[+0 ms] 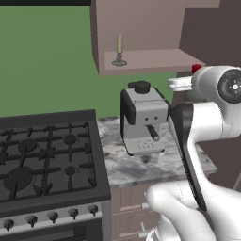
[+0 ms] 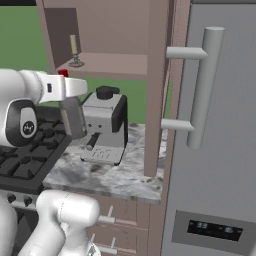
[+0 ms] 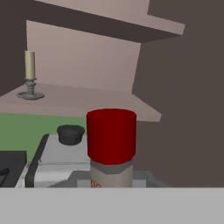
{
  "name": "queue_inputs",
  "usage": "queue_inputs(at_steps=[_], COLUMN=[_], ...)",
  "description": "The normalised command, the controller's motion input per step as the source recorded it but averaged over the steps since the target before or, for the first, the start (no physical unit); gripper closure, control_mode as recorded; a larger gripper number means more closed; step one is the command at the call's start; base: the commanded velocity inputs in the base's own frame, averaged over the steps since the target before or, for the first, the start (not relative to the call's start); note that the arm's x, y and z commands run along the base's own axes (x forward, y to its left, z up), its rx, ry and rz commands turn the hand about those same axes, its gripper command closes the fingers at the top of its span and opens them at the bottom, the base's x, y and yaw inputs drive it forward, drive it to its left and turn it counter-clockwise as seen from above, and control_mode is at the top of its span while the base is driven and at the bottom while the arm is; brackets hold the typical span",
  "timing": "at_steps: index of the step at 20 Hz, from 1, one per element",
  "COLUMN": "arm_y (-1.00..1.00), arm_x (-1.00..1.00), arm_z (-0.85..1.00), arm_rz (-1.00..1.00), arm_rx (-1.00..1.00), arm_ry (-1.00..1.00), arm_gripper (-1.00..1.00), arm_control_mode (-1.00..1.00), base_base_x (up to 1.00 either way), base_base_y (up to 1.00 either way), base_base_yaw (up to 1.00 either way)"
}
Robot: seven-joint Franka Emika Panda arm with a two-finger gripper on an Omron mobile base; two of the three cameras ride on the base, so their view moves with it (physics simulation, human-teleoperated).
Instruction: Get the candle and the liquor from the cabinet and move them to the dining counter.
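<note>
The candle [image 1: 119, 48], a pale taper in a small grey candlestick, stands on the open cabinet's shelf [image 1: 155, 60], also seen as candle [image 2: 74, 49] and candle [image 3: 30, 74]. The liquor bottle's red cap [image 3: 111, 135] rises close in front of the hand camera, with a bit of pale glass below it. My gripper [image 1: 184, 84] is shut on the liquor, holding it upright in the air outside the cabinet, above and right of the coffee machine. The red cap [image 1: 196, 68] peeks past my wrist, and again at cap [image 2: 63, 73]. The dining counter is out of view.
A grey coffee machine [image 1: 143, 117] sits on a small marbled worktop [image 1: 141, 167] below the cabinet. A black gas stove [image 1: 47, 160] is to its left. The cabinet's open door [image 2: 159, 85] with a bar handle and a grey fridge [image 2: 220, 150] stand at the right.
</note>
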Motion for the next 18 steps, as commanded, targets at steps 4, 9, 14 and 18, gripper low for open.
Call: queue_inputs(at_steps=[4,9,14,18], arm_y=[0.00,0.00,0.00,0.00], arm_x=[-0.20,-0.16,-0.04,0.00], arm_z=[0.00,0.00,0.00,0.00], arm_rz=[0.00,0.00,0.01,0.00], arm_rx=[0.03,0.05,0.00,0.00], arm_ry=[0.06,0.02,0.01,0.00], arm_gripper=[1.00,1.00,1.00,1.00], arm_control_mode=[-1.00,-1.00,-1.00,1.00], base_base_x=[0.00,0.00,0.00,-0.43], base_base_y=[0.00,0.00,0.00,0.00], base_base_yaw=[0.00,0.00,0.00,0.11])
